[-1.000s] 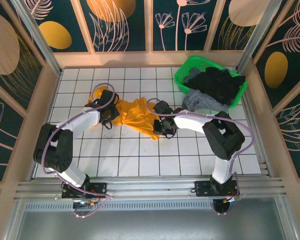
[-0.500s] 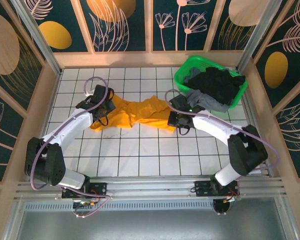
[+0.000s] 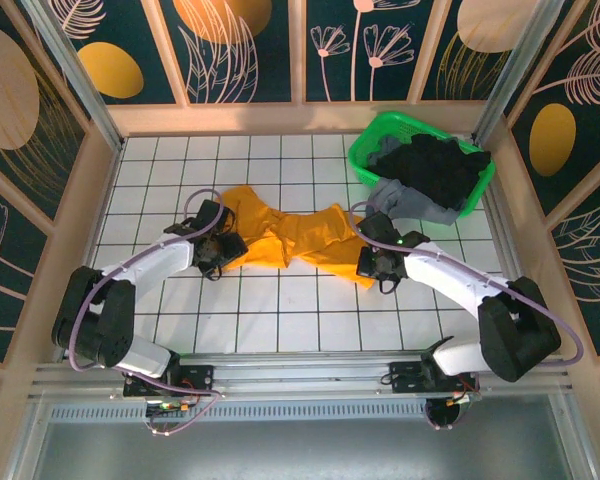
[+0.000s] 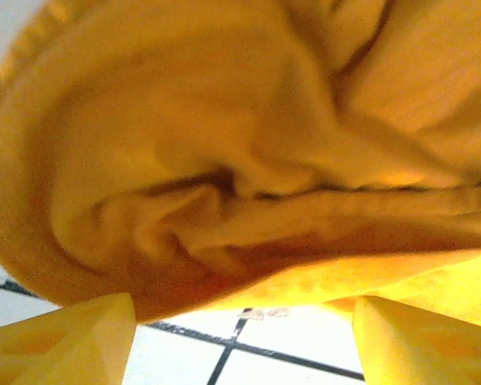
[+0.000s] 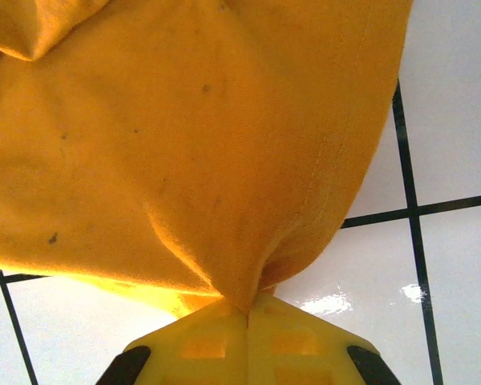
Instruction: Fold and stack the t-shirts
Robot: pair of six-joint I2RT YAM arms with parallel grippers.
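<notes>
The mustard-orange t-shirt (image 3: pixel 285 235) lies crumpled and stretched sideways across the middle of the white tiled table (image 3: pixel 280 310). My left gripper (image 3: pixel 220 248) sits at its left end, jaws open. In the left wrist view the left gripper (image 4: pixel 242 321) has its yellow fingers (image 4: pixel 72 345) wide apart with bare tile between them and the t-shirt's bunched folds (image 4: pixel 224 160) just beyond. My right gripper (image 3: pixel 373 262) is at the shirt's right end. The right wrist view shows the right gripper (image 5: pixel 248 309) shut on a pinch of orange cloth (image 5: pixel 184 144). Black (image 3: pixel 440 165) and grey (image 3: pixel 405 200) t-shirts are piled in the basket.
A bright green plastic basket (image 3: pixel 365 150) stands at the back right corner, with the grey cloth hanging over its near rim close to my right arm. Wooden-framed walls enclose the table on three sides. Bare tiles lie in front of the orange shirt.
My left gripper has opened and let go of the orange shirt's left end. The right gripper has pulled the right end rightward and nearer, so the shirt lies stretched wider.
</notes>
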